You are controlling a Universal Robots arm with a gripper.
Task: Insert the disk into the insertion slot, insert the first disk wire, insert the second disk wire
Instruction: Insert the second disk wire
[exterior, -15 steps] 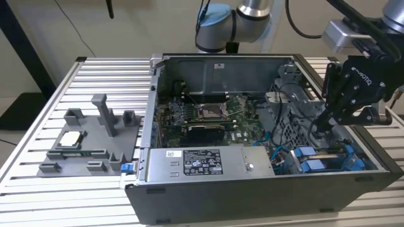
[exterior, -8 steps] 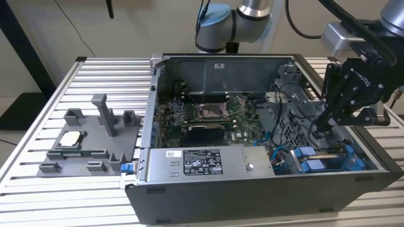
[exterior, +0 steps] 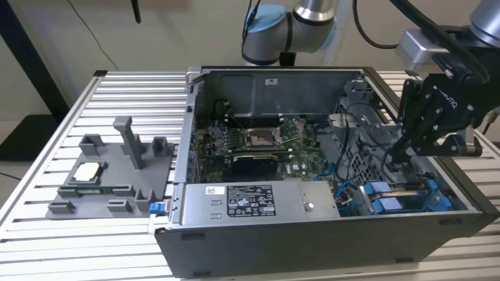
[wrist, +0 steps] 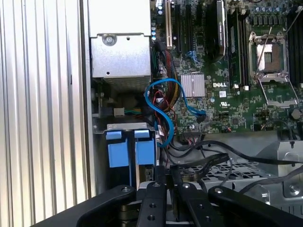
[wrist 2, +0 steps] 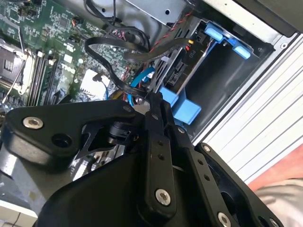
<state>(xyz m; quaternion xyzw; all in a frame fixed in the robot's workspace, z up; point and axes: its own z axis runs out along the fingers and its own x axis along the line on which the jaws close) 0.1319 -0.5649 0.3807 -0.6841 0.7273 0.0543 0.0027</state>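
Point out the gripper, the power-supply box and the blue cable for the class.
gripper (exterior: 400, 153), exterior view, at its fingertips.
power-supply box (exterior: 258, 202), exterior view, its labelled side.
blue cable (wrist: 158, 94), first wrist view, its loop.

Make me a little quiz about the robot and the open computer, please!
1. True or false: the computer case lies with its side open, so the circuit board shows.
2. Fill in: in the exterior view, the gripper hangs over the case's ____ end.
3. Pick one: what colour are the two plastic tabs in the first wrist view? A red, B blue, C yellow.
Key: 1 true; 2 right; 3 B.
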